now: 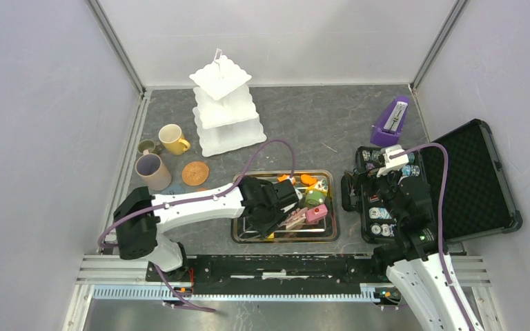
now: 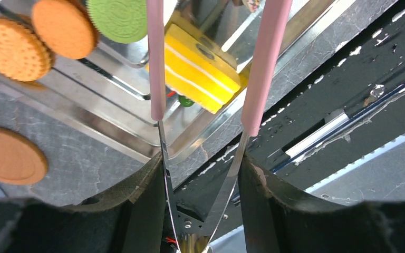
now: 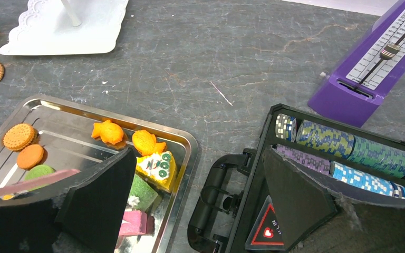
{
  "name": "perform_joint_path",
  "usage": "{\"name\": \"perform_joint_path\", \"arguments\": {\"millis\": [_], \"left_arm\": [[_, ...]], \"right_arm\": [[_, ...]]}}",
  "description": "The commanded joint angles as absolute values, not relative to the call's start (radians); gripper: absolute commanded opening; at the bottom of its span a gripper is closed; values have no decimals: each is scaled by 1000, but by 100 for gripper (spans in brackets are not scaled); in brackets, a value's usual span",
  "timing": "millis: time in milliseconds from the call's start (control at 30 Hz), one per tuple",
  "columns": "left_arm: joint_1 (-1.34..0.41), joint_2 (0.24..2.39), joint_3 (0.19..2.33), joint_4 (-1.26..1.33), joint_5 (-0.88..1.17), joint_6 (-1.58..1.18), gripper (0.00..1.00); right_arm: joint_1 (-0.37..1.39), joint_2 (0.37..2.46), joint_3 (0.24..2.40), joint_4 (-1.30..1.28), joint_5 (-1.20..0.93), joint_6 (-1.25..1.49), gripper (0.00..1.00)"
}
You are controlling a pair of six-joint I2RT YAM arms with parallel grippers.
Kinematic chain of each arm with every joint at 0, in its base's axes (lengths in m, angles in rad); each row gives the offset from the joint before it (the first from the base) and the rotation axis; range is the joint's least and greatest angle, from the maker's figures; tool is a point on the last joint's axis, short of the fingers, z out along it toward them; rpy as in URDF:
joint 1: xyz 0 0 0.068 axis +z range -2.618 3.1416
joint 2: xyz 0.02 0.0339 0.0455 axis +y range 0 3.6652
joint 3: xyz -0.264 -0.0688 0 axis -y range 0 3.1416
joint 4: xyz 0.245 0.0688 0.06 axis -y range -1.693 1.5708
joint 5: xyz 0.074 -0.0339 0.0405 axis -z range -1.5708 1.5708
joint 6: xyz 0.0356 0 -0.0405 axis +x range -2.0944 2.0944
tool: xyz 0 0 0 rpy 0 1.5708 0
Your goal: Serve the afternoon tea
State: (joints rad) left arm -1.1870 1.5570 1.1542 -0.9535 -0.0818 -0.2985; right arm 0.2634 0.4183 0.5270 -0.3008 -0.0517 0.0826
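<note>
Right gripper (image 3: pixel 198 153) wide open: one finger over tray (image 3: pixel 63 118), other over chip case (image 3: pixel 242 216). Biscuits (image 3: pixel 19 136), cakes (image 3: pixel 158 164) in tray, pink tongs (image 3: pixel 31 182) in left gripper over it. Metronome (image 3: pixel 364 79) beyond.

Mugs: three, 10 o'clock on tabletop (image 1: pixel 317 131) – yellow mug (image 1: pixel 173 138), beige-lilac mug (image 1: pixel 152 171), small green mug (image 1: pixel 148 146). White three-tier stand (image 1: pixel 225 103): one. Woven coaster (image 1: pixel 195 173): one. Metal tray (image 3: pixel 189 145): one. Inside: orange biscuits (image 3: pixel 19 136) two, green biscuit (image 3: pixel 38 171) one, fish-shaped orange cakes (image 3: pixel 107 131) two, pink cake (image 3: pixel 134 222) one. Pink-sleeved tongs (image 2: pixel 263 63): one pair. Purple metronome (image 1: pixel 392 121): one, 2 o'clock. Black chip case (image 1: pixel 469 179): one.
</note>
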Motion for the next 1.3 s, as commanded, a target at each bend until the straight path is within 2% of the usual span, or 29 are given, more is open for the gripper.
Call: {"name": "perform_joint_path", "arguments": {"millis": [0,133,200,300,500,667,933,1100,1267], "left_arm": [[-1176,1443,1151,-921,-202,-260,55],[-1063,1350,1100,-887,-244,-298,58],[-954,1303,1054,-863,-250,-330,64],[-815,1236,956,-769,-237,-382,66],[-660,1229,842,-611,-306,-501,71],[-640,1249,786,-541,-332,-568,75],[-640,1302,728,-453,-350,-611,75],[-640,1288,670,-365,-368,-602,80],[-640,1305,656,-326,-397,-603,93]], "right_arm": [[259,419,531,-270,-49,95,98],[259,419,533,-269,-51,95,98],[259,420,535,-268,-51,96,98],[259,422,530,-259,-54,101,98],[259,433,524,-241,-79,113,98],[259,435,548,-261,-68,95,98],[260,442,535,-248,-80,102,98],[259,442,531,-241,-78,101,98],[259,453,528,-236,-85,101,98]]}}
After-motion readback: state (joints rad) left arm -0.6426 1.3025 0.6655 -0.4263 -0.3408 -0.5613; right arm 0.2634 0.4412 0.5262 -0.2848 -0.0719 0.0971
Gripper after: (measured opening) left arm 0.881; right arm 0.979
